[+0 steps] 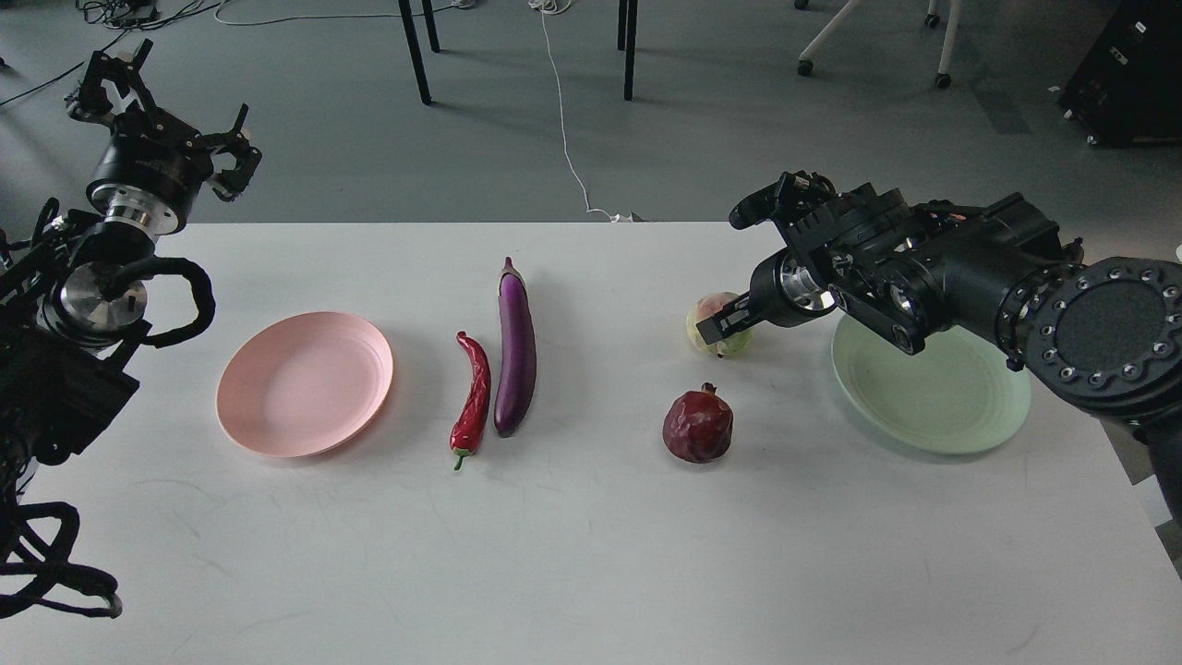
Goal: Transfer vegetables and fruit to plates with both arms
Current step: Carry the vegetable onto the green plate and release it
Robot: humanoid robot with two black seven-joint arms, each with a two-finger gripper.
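Note:
The purple eggplant [516, 349] and the red chili pepper [474, 400] lie side by side mid-table. The pale pink plate [305, 382] is to their left and holds nothing. The pale yellow-green fruit [713, 315] sits to the right, with the dark red pomegranate [698, 425] in front of it. The mint green plate [933, 392] is at the right, partly under my right arm. My right gripper [729, 272] is closing on the pale fruit. My left gripper [175, 97] is open and raised beyond the table's far left corner.
The white table [591, 554] has bare room along its front half. Chair and table legs [416, 51] and a white cable [563, 120] are on the grey floor behind. The left arm's cables [55, 573] hang at the table's left edge.

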